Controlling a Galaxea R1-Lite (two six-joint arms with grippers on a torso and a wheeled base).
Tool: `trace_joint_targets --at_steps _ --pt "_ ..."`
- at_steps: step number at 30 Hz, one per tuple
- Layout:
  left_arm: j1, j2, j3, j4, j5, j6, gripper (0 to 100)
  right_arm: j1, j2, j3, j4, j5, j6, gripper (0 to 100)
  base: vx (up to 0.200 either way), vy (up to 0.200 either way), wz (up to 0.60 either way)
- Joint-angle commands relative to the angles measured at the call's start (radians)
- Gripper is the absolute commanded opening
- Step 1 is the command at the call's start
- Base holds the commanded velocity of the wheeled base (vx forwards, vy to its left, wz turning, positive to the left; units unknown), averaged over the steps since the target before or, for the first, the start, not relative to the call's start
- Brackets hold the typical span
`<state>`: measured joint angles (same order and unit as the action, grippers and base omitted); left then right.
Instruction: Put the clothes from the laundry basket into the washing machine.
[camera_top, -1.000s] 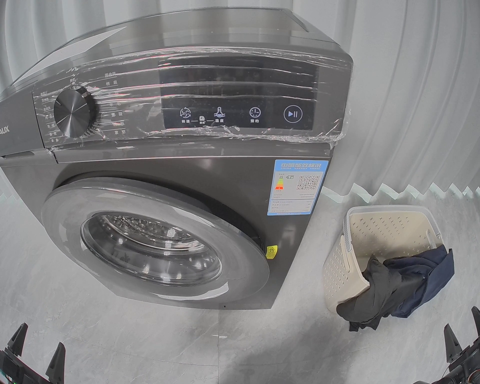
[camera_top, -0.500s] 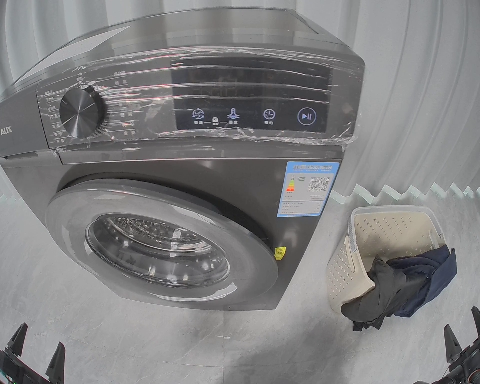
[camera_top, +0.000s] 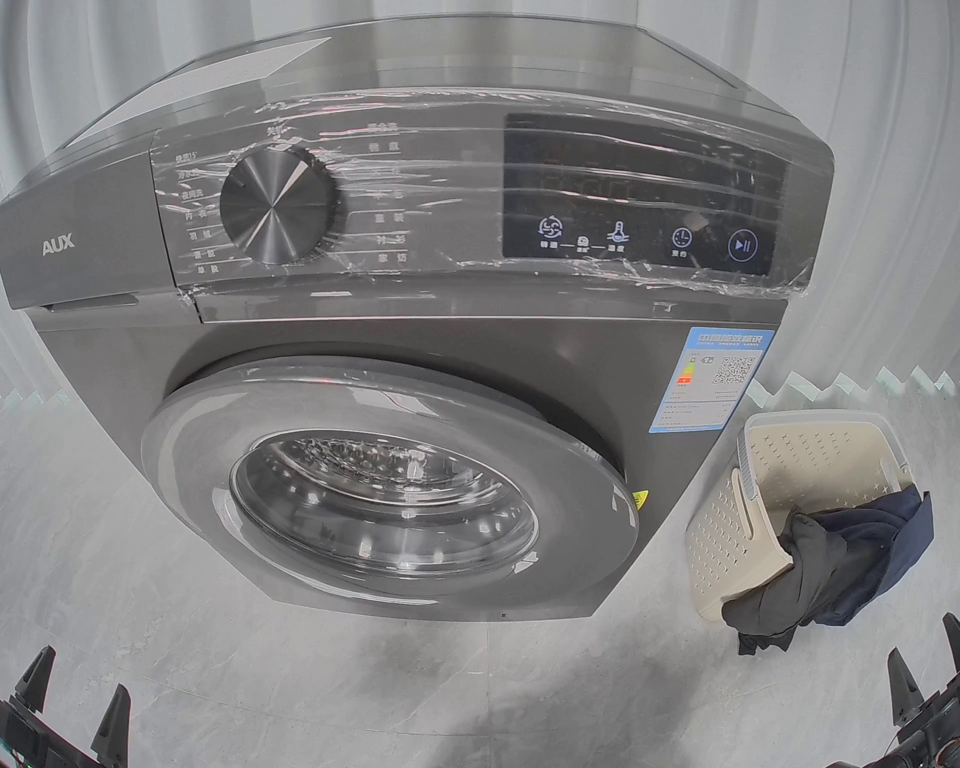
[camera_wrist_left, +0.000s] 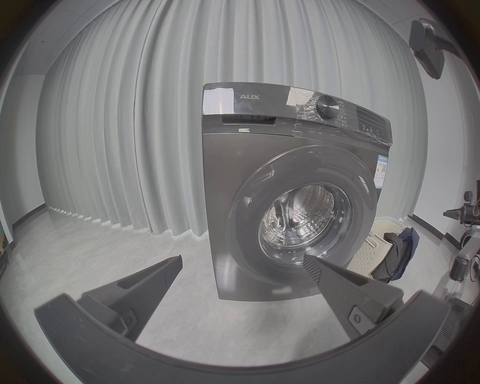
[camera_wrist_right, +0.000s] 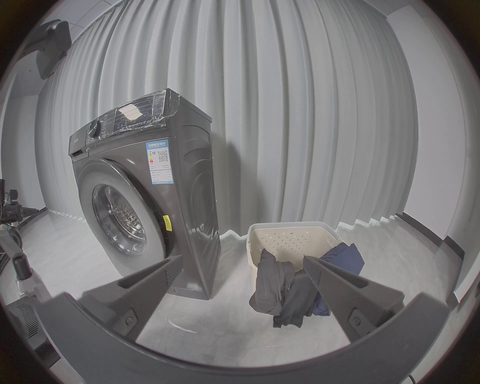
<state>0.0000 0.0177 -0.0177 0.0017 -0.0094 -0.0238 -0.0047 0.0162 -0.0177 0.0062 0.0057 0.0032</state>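
Note:
A grey front-loading washing machine stands on the floor with its round glass door shut; it also appears in both wrist views. To its right sits a cream laundry basket with dark grey and navy clothes draped over its front rim. My left gripper is low at the left, open and empty. My right gripper is low at the right, open and empty, well short of the basket.
Pale pleated curtains hang behind the machine and basket. Grey tiled floor lies open in front of the machine. The basket stands close against the machine's right side.
The whole head view has shifted: the machine and basket now sit further right in the picture, so the camera moved left. Both grippers keep their place in the frame.

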Motion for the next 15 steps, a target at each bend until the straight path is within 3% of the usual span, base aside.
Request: trace_joint_targets --at_steps 1,15 --pt "0.0 -0.018 0.016 0.0 0.0 -0.001 100 0.0 -0.016 0.016 0.0 0.0 0.0 100 0.0 0.0 0.0" --pt "0.0 -0.018 0.016 0.0 0.0 -0.001 100 0.0 -0.016 0.016 0.0 0.0 0.0 100 0.0 0.171 0.0"
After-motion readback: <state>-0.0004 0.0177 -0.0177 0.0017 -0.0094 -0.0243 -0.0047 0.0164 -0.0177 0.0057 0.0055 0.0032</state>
